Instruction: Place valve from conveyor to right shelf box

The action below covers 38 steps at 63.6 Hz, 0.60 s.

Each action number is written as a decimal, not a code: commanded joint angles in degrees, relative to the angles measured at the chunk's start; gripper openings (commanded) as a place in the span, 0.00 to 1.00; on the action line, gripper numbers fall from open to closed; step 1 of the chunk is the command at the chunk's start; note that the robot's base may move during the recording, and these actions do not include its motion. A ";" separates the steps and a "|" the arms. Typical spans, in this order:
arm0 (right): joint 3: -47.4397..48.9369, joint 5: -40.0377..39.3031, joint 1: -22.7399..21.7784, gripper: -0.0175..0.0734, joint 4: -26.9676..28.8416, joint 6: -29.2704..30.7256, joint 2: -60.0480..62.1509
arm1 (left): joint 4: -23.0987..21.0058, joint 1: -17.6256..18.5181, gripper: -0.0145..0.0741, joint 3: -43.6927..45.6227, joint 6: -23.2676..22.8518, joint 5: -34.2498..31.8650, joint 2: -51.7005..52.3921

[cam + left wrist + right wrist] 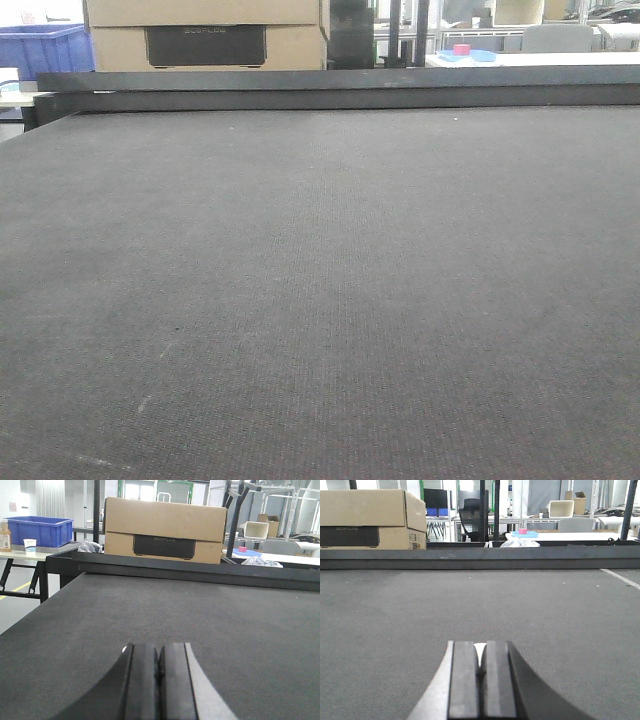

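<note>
The conveyor (320, 280) fills all three views as a wide dark grey woven belt with faint scuffs. A small white valve shows on it, and the right shelf box is out of view. In the left wrist view my left gripper (159, 652) hovers low over the belt (200, 610), its two black pads pressed together with nothing between them. In the right wrist view my right gripper (480, 652) sits the same way over the belt (480, 605), pads together and empty. Neither gripper appears in the front view.
A dark raised rail (340, 88) bounds the belt's far edge. Behind it stands a large cardboard box (165, 529). A blue crate (41, 530) rests on a side table at left. A white table with a blue tray (525, 533) lies at back right.
</note>
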<state>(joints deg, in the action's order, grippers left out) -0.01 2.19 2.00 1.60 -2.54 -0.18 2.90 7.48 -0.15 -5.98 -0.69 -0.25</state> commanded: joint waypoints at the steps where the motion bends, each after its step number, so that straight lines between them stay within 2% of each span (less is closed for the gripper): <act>1: 0.01 -1.38 -0.19 0.01 -0.25 -0.06 0.18 | 0.26 0.20 0.04 0.15 -0.28 -0.82 0.25; 38: 0.01 -1.38 -0.19 0.01 -0.25 -0.06 0.18 | 0.35 0.19 0.04 0.15 -0.28 -1.49 0.25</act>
<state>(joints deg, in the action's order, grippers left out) -0.01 2.19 2.00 1.60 -2.54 -0.18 3.02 7.48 -0.15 -5.98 -0.69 -0.25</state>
